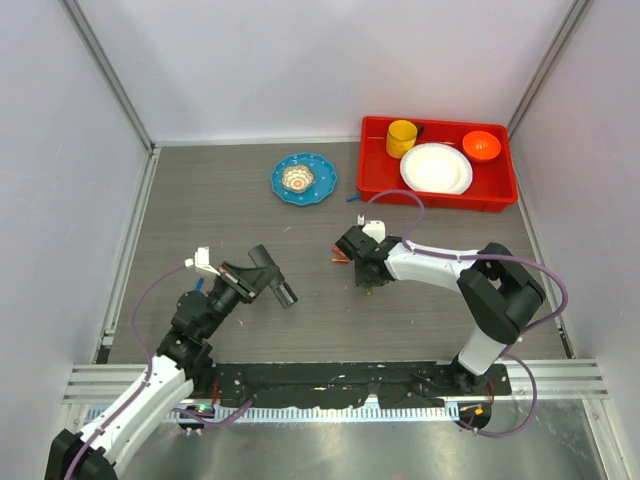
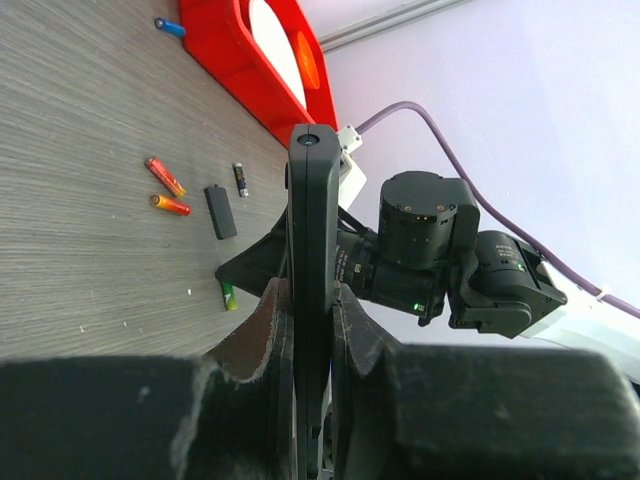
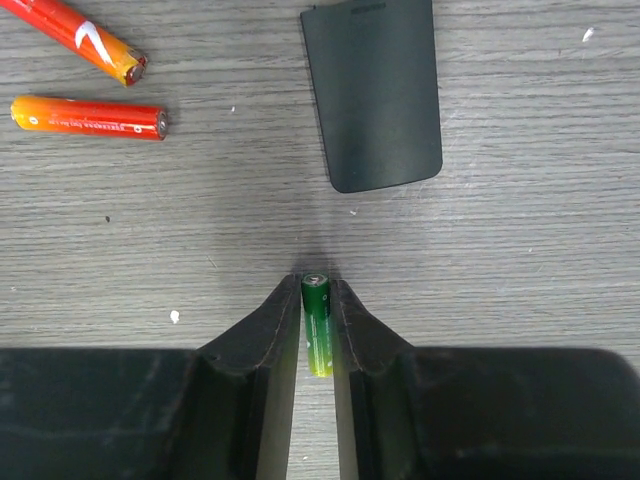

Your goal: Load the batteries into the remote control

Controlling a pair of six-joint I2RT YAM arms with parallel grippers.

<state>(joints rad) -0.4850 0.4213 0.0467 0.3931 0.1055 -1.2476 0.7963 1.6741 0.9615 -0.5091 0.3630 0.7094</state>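
My left gripper point(image 1: 255, 283) point(image 2: 312, 320) is shut on the remote control point(image 1: 272, 274) point(image 2: 312, 240), a slim black bar held edge-on above the table. My right gripper point(image 1: 364, 280) point(image 3: 317, 300) is shut on a small green battery point(image 3: 317, 325) point(image 2: 229, 295) at table level. Two orange-red batteries point(image 3: 90, 117) point(image 2: 170, 205) lie just beyond it to the left, and also show in the top view point(image 1: 340, 258). A flat black cover piece point(image 3: 375, 95) point(image 2: 221, 211) lies just ahead of the right fingers.
A dark battery point(image 2: 240, 179) lies near the cover piece and a blue one point(image 2: 170, 27) near the red tray point(image 1: 440, 202). The tray holds a yellow cup point(image 1: 402, 138), white plate point(image 1: 436, 168) and orange bowl point(image 1: 482, 145). A blue plate point(image 1: 322, 185) sits at the back.
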